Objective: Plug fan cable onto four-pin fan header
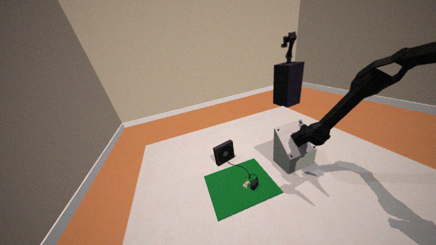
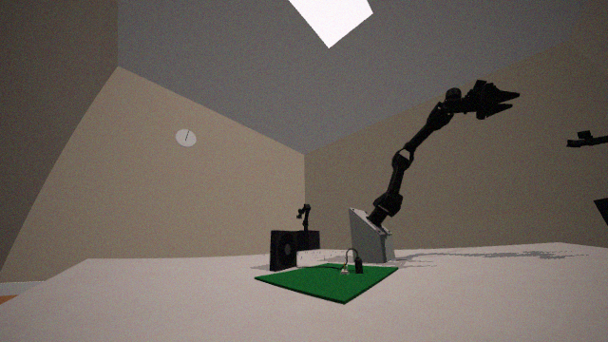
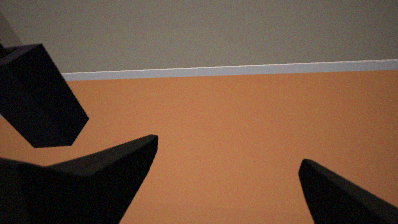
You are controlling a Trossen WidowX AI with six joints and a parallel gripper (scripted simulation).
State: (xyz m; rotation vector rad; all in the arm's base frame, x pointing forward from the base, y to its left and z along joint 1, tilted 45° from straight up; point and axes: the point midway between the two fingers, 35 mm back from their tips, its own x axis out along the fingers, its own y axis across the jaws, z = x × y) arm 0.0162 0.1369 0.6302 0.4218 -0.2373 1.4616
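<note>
The green board lies flat on the white surface. The black square fan stands upright behind its edge. A thin dark cable runs from the fan onto the board and arches at a small whitish connector piece and a black block beside it. Plug and header are too small to tell apart, and whether the plug is seated cannot be told. My gripper is open and empty, raised high and far from the board, touching nothing.
My arm stands on a grey wedge-shaped base beside the board. A dark pedestal carrying a smaller arm stands farther back. The wrist view shows orange floor and a wall.
</note>
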